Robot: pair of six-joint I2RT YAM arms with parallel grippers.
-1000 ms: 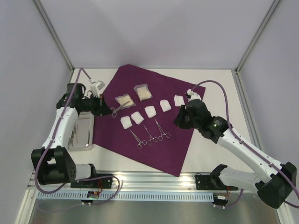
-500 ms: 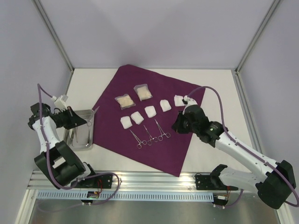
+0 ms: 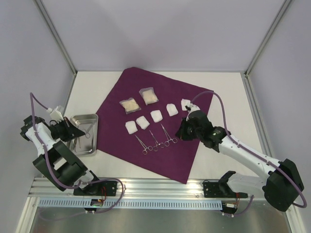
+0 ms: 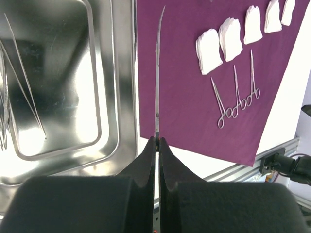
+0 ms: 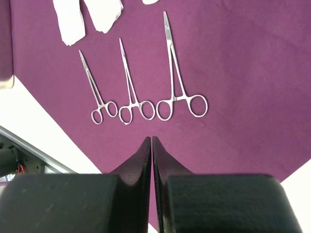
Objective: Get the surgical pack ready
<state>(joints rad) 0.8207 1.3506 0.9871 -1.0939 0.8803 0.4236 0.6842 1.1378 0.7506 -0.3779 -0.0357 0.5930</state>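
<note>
Five gauze pads, three clamps, apparently two packets

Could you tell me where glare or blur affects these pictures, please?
Left wrist view: strong glare and mirror streaks on the metal tray; the left gripper, shut on a thin metal tool, is soft-edged near the lens. Right wrist view: the clamps are sharp, the shut right gripper blurred. Top view: even light, no glare on the purple cloth.

Centre: left gripper clamped on thin curved instrument | left: steel tray, thin tools inside | right: purple drape bearing gauze pads, three ring-handled forceps
</note>
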